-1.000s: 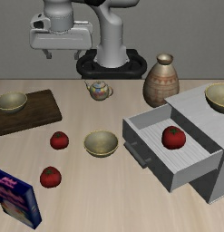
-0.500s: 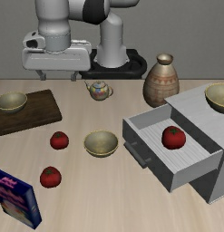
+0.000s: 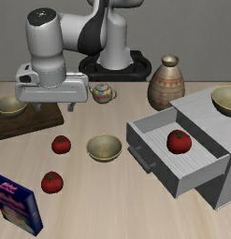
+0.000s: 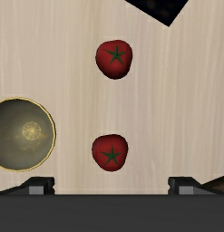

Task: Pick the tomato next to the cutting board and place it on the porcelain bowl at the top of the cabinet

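tomato: the tomato [image 3: 61, 145] lies on the table [image 3: 108, 201] just off the cutting board's near corner, free and untouched. in the wrist view it [image 4: 111, 151] sits ahead of the fingertips, roughly centred between them.
gripper: the gripper [image 3: 54, 107] hangs in the air above the board's edge, well above the tomato. in the wrist view the gripper [image 4: 112, 186] has its fingers spread wide, holding nothing.
cutting board: the cutting board [image 3: 37, 119] is dark brown, at the exterior view's left, with a small bowl [image 3: 9, 105] resting on it.
near neighbours: an olive bowl [image 3: 104, 147] stands on the table beside the tomato, apart from it, and shows in the wrist view too [image 4: 23, 134]. a second tomato [image 3: 52, 182] lies farther forward [image 4: 113, 58], near a blue box [image 3: 19, 203].
cabinet: the cabinet [image 3: 206, 117] stands at the exterior view's right, its drawer [image 3: 178, 163] pulled open, with a third tomato [image 3: 179, 141] inside.
porcelain bowl: the porcelain bowl [image 3: 224, 101] sits on the cabinet's top, well apart from the gripper.
far side: a teapot [image 3: 102, 91] and a ribbed vase [image 3: 166, 82] stand on the table.
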{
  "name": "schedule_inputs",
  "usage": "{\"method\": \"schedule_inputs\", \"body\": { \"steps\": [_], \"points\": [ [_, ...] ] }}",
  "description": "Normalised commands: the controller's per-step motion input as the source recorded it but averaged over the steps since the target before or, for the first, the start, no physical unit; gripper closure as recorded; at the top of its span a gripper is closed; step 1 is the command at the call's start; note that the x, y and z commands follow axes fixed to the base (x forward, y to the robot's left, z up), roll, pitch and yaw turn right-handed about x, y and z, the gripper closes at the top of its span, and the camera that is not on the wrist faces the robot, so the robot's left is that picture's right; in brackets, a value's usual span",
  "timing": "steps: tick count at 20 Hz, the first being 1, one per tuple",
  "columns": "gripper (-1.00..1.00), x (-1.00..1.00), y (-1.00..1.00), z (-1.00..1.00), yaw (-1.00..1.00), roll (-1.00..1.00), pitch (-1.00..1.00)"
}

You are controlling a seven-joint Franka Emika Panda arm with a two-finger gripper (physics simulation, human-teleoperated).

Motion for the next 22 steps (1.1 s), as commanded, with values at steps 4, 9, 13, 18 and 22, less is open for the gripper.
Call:
{"method": "schedule_inputs", "body": {
  "steps": [4,9,13,18,22],
  "points": [
    [-1.0,0.0,0.0,-1.0,0.0,0.0,0.0],
    [-1.0,-0.2,0.0,-0.8,0.0,0.0,0.0],
    [-1.0,0.0,0.0,-1.0,0.0,0.0,0.0],
    [1.0,-0.2,0.0,-0.2,0.0,0.0,0.0],
    [1.0,0.0,0.0,0.0,0.0,0.0,0.0]
  ]
}}
